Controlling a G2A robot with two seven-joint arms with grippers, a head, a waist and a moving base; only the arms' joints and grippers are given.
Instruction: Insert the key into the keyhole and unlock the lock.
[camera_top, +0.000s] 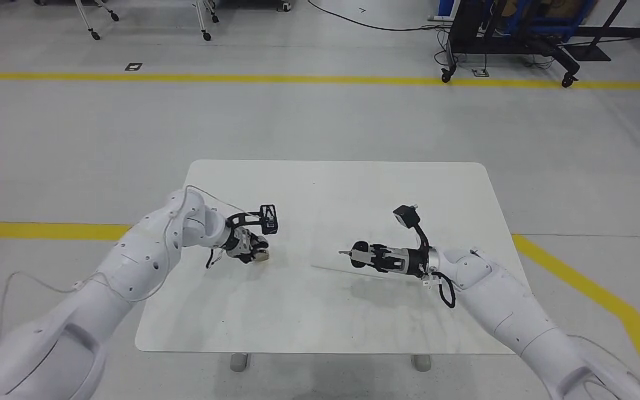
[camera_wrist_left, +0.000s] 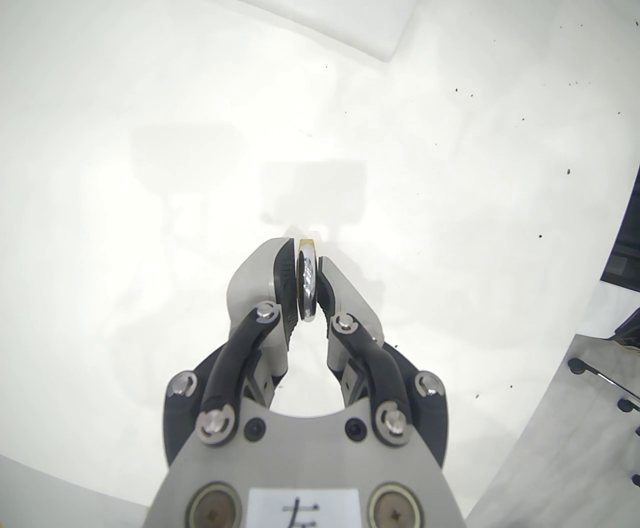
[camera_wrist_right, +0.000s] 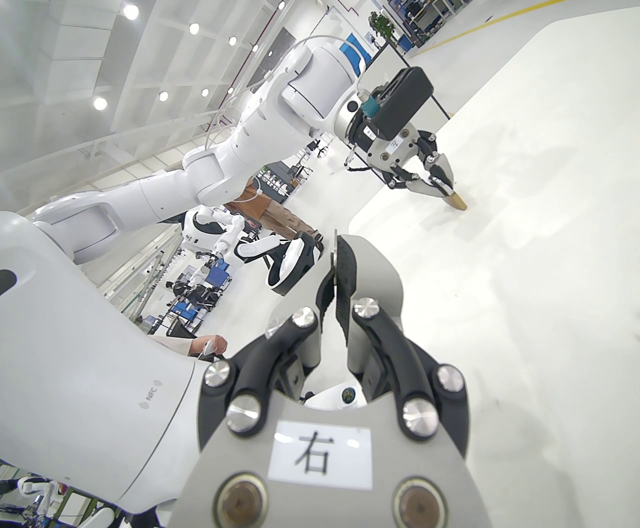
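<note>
My left gripper (camera_wrist_left: 304, 265) is slightly open around the padlock (camera_wrist_left: 306, 285): its silver shackle runs between the pads and the brass body pokes out past the fingertips. From above, that gripper (camera_top: 258, 252) is at the table's left middle with the brass lock (camera_top: 263, 254) at its tip. Seen from the right wrist, the lock's end rests on the tabletop. My right gripper (camera_wrist_right: 334, 260) is shut on a thin metal key (camera_wrist_right: 332, 250), seen edge-on. In the top view the right gripper (camera_top: 352, 257) sits right of centre, key (camera_top: 344, 255) pointing left toward the lock.
The white table (camera_top: 330, 200) also bears a flat whitish board by the right gripper; bare surface lies between the two grippers. Its front edge is close below both arms. Other robots and a person stand in the hall behind, away from the table.
</note>
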